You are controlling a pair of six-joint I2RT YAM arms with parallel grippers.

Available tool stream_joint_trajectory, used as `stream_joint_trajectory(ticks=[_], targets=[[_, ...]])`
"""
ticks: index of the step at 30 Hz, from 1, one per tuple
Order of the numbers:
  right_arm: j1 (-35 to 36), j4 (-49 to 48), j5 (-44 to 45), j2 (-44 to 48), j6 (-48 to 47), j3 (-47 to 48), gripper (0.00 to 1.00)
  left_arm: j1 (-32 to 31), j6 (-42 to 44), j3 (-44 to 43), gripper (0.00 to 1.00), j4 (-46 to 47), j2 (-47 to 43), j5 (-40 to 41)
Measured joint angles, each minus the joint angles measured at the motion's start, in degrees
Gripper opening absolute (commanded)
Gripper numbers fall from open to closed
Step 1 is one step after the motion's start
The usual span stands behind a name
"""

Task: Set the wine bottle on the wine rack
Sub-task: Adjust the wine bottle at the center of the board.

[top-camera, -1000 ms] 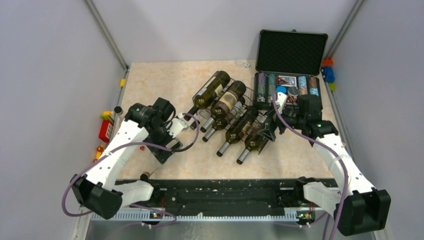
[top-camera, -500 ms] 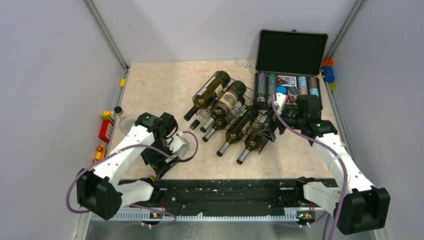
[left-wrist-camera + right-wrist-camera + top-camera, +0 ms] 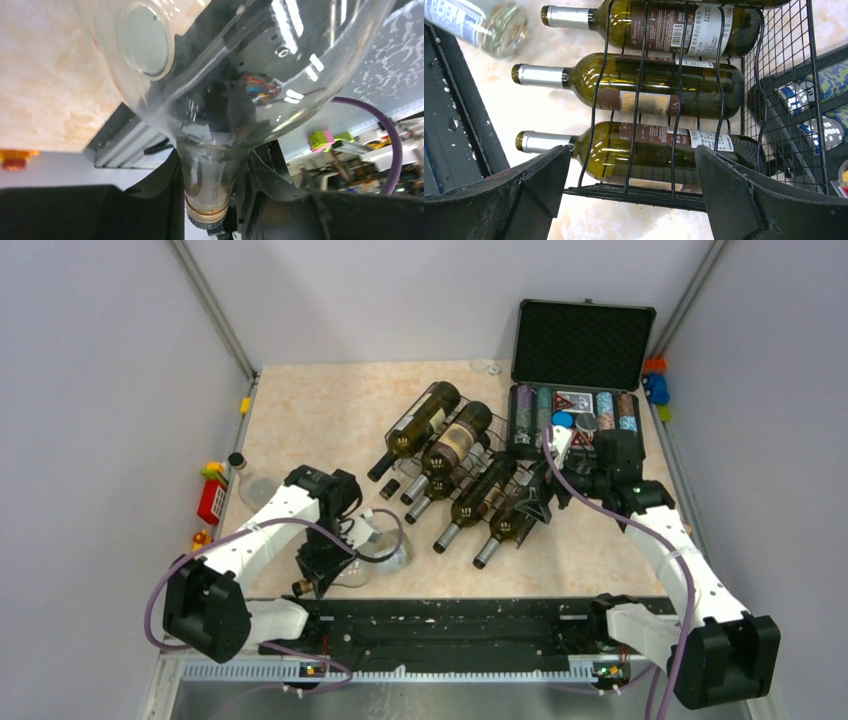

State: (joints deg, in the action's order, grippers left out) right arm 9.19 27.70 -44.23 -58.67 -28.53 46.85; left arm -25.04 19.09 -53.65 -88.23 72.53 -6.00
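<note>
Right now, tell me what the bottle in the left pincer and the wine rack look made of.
Wine bottle in the left pincer: clear, glossy glass, going by see-through walls and sharp highlights. Wine rack: thin black wire, probably coated metal; dull sheen, mesh end.

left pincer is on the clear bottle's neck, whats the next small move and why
Probably lift the clear bottle a little off the table: the left pincer is shut on its neck, and the bottle lies at the near edge, apart from the wine rack where it belongs.
</note>
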Motion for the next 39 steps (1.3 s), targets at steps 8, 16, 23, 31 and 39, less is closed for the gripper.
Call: stream_joint_trajectory(ticks=[8, 16, 23, 31, 39], targets=[[0.0, 0.0, 0.0, 0.0, 0.0, 0.0, 0.99, -1.0, 6.8, -1.7, 0.00, 0.3, 0.2, 5.6], [0.0, 0.0, 0.0, 0.0, 0.0, 0.0, 0.99, -0.9, 11.2, -8.3, 0.00, 0.1, -1.9, 13.4], [0.0, 0.0, 0.0, 0.0, 0.0, 0.0, 0.99, -0.9, 16.2, -11.6, 0.00, -0.2, -7.2, 18.0], [0.0, 0.0, 0.0, -1.1, 0.0, 0.0, 0.99, -0.9, 21.5, -14.8, 0.00, -1.5, -8.6, 23.3], [0.0, 0.1, 0.0, -1.5, 0.0, 0.0, 0.99, -1.4, 25.6, -17.0, 0.00, -2.5, -3.0, 27.5]])
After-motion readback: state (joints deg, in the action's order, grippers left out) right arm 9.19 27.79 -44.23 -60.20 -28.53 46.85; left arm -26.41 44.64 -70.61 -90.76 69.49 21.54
